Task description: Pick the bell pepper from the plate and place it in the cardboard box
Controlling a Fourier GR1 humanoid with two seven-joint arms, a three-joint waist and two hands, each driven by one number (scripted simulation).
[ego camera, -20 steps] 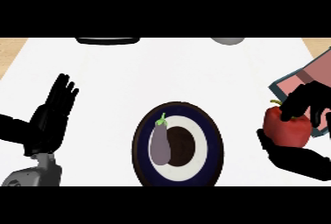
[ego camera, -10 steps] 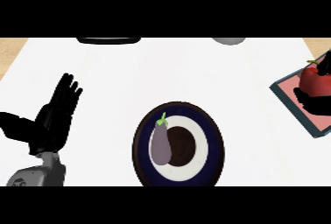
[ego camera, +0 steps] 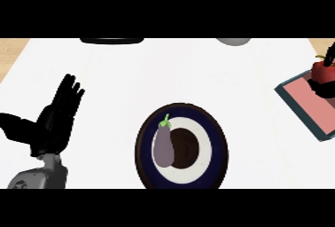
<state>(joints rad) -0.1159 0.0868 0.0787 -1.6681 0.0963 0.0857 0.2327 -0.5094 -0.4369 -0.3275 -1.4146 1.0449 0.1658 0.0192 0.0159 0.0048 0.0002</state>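
Observation:
A red bell pepper (ego camera: 322,72) with a dark stem hangs at the right edge of the head view, above the far corner of the cardboard box (ego camera: 306,101), which has a pink inside and a teal rim. My right hand (ego camera: 325,88) is curled round the pepper, and most of the hand is cut off by the picture's edge. The dark blue and white plate (ego camera: 220,148) lies in the middle near the front, with a purple eggplant (ego camera: 162,144) on it beside a dark brown patch. My left hand (ego camera: 56,119) rests open at the left, fingers up.
A black object (ego camera: 111,40) and a grey round object (ego camera: 233,41) sit at the counter's far edge. A strip of wooden surface (ego camera: 13,48) shows past the white counter at the far left.
My right hand has carried the bell pepper away from the plate's side, farther back and to the right, over the box. The left hand has hardly moved.

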